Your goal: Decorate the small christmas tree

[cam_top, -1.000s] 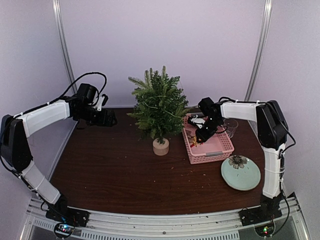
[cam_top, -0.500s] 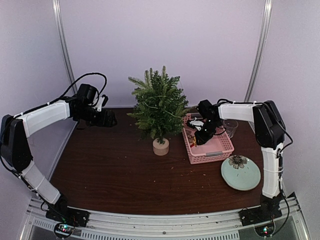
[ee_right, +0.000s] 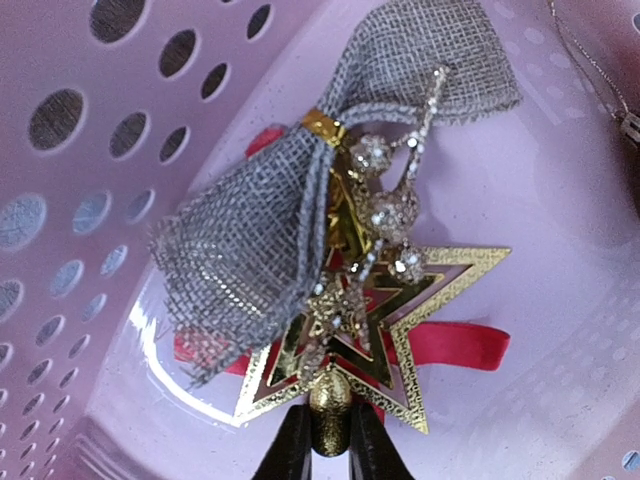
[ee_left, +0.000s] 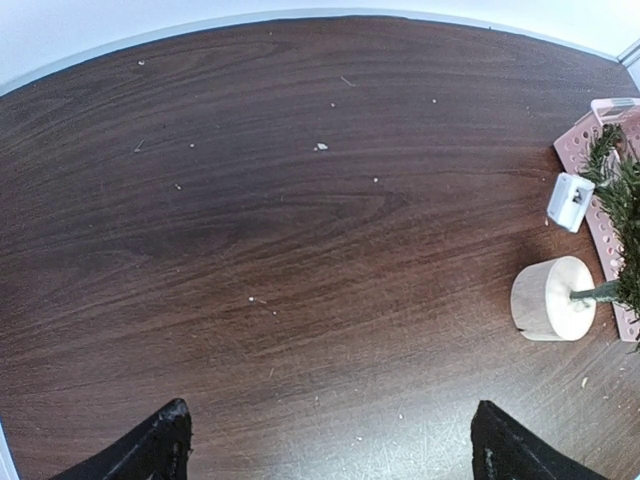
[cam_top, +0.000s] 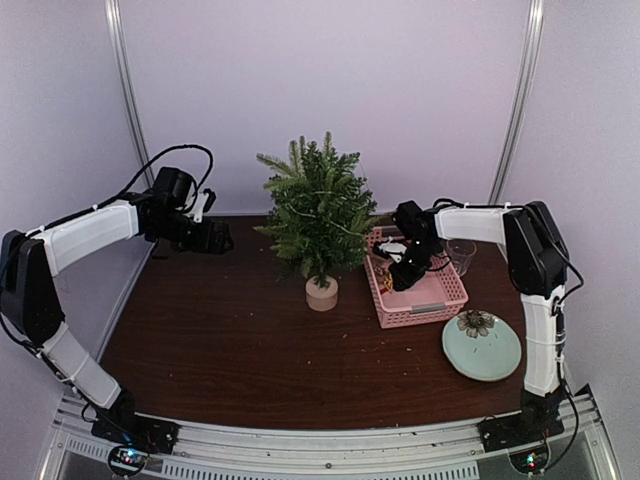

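The small christmas tree (cam_top: 318, 215) stands mid-table on its pale stump (cam_top: 321, 293); the left wrist view catches the stump (ee_left: 545, 298) and some branches (ee_left: 625, 200). My right gripper (cam_top: 398, 278) reaches down into the pink basket (cam_top: 425, 315). There its fingers (ee_right: 330, 440) pinch the gold bead (ee_right: 330, 408) at the bottom of an ornament cluster: a gold star (ee_right: 445, 290), a grey burlap bow (ee_right: 260, 240) and a red ribbon (ee_right: 470, 345). My left gripper (cam_top: 222, 238) hovers at the back left, wide open over bare wood (ee_left: 330, 440).
A pale green plate (cam_top: 482, 347) with a flower design lies right of the basket, near the front. A clear glass (cam_top: 462, 255) stands right of the basket. A small white box (ee_left: 571, 201) lies by the basket's corner (ee_left: 580, 145) near the stump. Fine crumbs dot the wood.
My right gripper has sunk a little deeper into the basket and its jaws have narrowed onto the ornament's bead. The left arm has not moved.
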`<state>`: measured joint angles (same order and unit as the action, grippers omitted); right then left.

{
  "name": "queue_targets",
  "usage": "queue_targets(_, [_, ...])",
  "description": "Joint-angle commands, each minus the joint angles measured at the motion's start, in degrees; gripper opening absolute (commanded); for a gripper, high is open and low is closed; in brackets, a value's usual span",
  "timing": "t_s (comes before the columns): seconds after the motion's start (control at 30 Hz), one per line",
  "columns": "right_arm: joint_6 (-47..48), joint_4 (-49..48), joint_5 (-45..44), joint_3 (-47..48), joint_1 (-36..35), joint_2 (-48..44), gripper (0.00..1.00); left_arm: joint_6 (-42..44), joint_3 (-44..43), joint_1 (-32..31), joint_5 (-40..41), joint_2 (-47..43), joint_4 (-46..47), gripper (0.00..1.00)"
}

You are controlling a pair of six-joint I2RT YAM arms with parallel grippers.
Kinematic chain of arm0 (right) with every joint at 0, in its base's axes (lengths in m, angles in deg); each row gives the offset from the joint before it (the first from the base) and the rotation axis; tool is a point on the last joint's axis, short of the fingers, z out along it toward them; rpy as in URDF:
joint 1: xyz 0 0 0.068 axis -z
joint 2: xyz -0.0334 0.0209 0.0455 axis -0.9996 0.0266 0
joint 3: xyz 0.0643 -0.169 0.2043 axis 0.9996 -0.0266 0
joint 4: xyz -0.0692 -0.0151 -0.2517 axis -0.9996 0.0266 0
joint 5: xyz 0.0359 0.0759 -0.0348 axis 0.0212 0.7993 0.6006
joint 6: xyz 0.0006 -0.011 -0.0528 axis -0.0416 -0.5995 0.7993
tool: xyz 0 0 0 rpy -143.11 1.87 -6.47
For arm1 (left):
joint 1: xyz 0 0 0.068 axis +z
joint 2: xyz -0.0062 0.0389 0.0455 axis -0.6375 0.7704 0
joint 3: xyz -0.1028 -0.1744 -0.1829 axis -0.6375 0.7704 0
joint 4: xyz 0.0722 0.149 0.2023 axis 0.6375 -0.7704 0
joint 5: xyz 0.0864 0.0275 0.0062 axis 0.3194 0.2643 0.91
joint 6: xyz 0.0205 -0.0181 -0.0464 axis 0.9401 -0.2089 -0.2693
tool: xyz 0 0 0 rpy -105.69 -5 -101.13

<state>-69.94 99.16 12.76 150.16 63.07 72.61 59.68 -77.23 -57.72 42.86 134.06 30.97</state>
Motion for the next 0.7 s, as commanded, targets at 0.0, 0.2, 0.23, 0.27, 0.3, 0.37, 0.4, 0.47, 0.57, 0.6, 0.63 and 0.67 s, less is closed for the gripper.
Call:
queue_targets(0.0, [-0.5,1.2,-2.3,-1.5,-0.4,-5.5,0.11,0.7,0.1,0.1,-0.2,-3.6,0.8,0.98])
queue_targets(0.2, [-1.2,0.4,-3.2,-5.3,-0.4,-12.9,0.1,0.8,-0.1,0.1,0.2,-6.5,0.6,0.98])
queue_targets(0.23, [-1.1,0.7,-3.5,-5.9,-0.4,-13.7,0.1,0.8,-0.1,0.1,0.2,-6.9,0.4,0.98])
queue_targets(0.27, [-1.1,1.3,-3.7,-6.3,-0.4,-14.4,0.09,0.7,-0.2,0.1,0.2,-7.2,0.3,0.98])
queue_targets(0.3, [-1.5,2.0,-3.5,-6.5,-0.4,-15.2,0.08,0.8,-0.2,0.1,0.1,-7.6,0.2,0.98])
queue_targets(0.37, [-2.1,1.7,-2.0,-7.8,-0.3,-17.3,0.08,0.7,-0.2,0.1,-0.3,-8.2,0.0,0.97])
queue_targets(0.4, [-2.4,1.2,-1.4,-8.8,-0.3,-18.5,0.08,0.6,-0.1,0.1,-0.5,-8.5,0.0,0.97])
queue_targets(0.47, [-3.1,0.8,-1.2,-10.3,-0.3,-21.0,0.07,0.2,0.2,0.1,-0.7,-9.3,0.0,0.98])
queue_targets(0.57, [-3.8,-0.4,-1.6,-13.3,-0.3,-24.9,0.07,-0.4,0.6,0.1,-0.8,-10.9,0.0,0.98])
queue_targets(0.6, [-4.0,-1.2,-1.7,-14.4,-0.3,-26.5,0.07,-0.6,0.6,0.1,-1.0,-11.5,0.1,0.98])
queue_targets(0.63, [-4.1,-2.1,-2.0,-15.5,-0.3,-28.2,0.08,-0.8,0.7,0.1,-1.1,-12.2,0.0,0.98])
queue_targets(0.67, [-4.2,-2.8,-2.3,-16.3,-0.3,-29.7,0.08,-1.1,0.6,0.1,-1.3,-12.9,0.1,0.98])
